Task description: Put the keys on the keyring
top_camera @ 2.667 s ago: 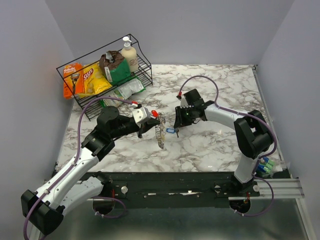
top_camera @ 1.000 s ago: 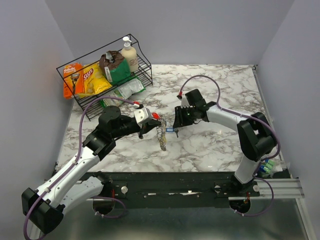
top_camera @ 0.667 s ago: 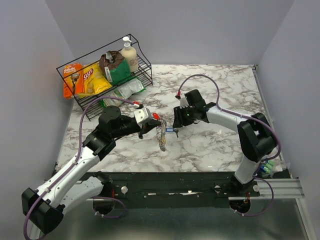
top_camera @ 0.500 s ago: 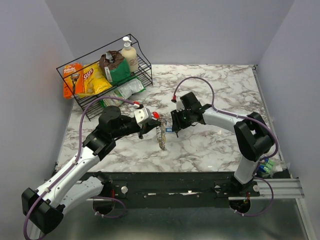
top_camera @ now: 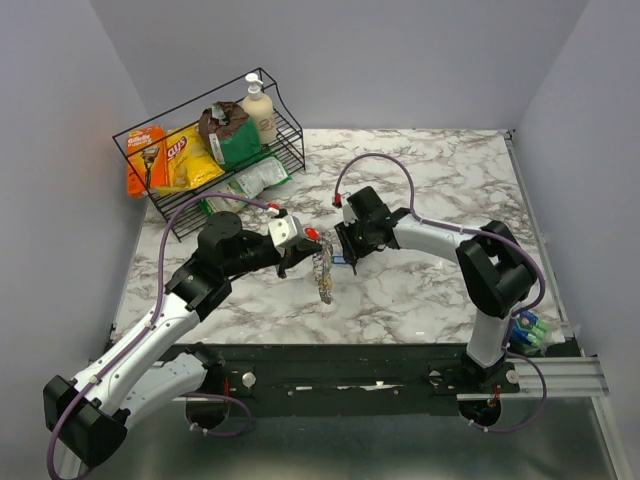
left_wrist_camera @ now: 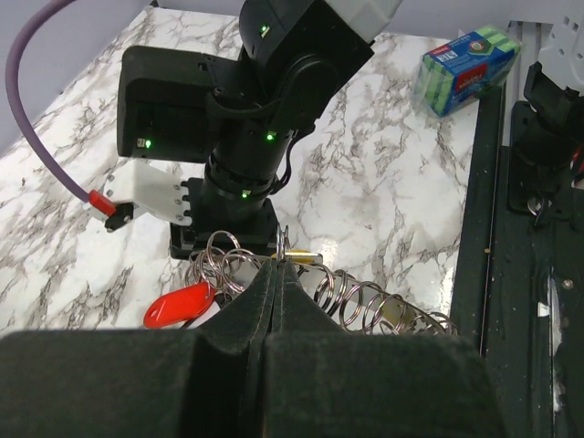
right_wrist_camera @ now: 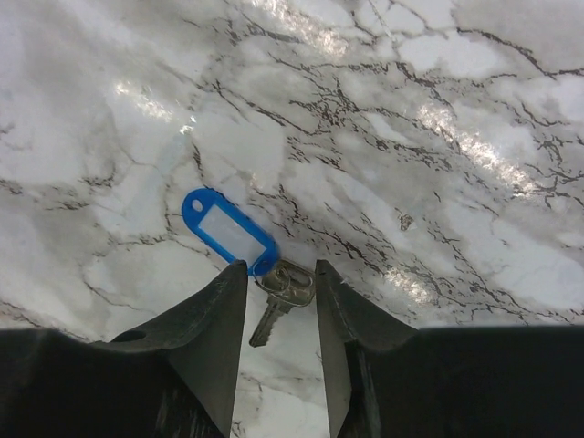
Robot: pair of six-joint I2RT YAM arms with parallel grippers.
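My left gripper is shut on the keyring, a thin silver ring seen edge-on between its fingertips. A chain of linked rings and a red tag hang from it; they also show in the top view. My right gripper is open, its jaws standing either side of a silver key with a blue tag lying on the marble. In the top view the right gripper sits just right of the left one. No other keys show.
A black wire basket with snack bags and a bottle stands at the back left. A pack of green sponges lies at the right near edge, also in the left wrist view. The black base rail runs along the front.
My right arm has turned its gripper a little and still stands over the blue-tagged key. The left gripper, with the ring and chain, has stayed nearly still for the last second.
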